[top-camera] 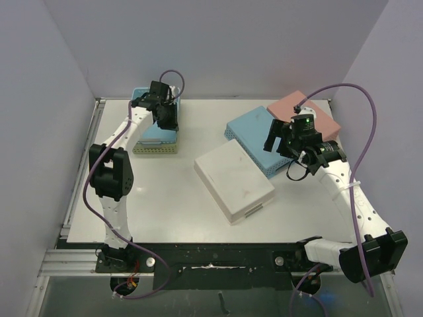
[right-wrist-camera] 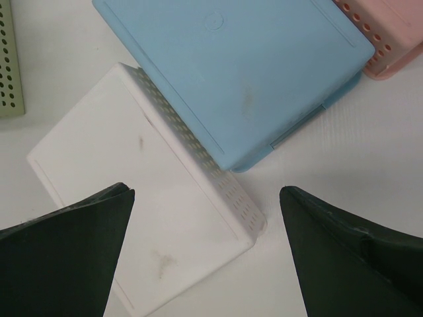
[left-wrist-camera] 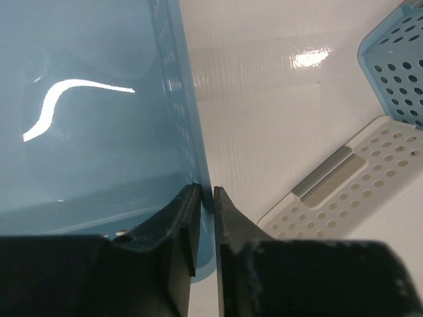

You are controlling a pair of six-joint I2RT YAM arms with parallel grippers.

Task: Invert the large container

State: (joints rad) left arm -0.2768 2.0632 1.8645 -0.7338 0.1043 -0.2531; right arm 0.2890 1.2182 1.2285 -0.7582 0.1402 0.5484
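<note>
One risk: left gripper (left-wrist-camera: 206,193) pinched wall of blue bin (left-wrist-camera: 86,145) on its right side, thin hold could slip mid-flip; right gripper (right-wrist-camera: 206,193) gaped empty.

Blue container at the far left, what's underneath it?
A pale green perforated container sits under the blue container; only its near side shows. The rest of it, and anything inside, is covered by the blue one and the left end effector.
</note>
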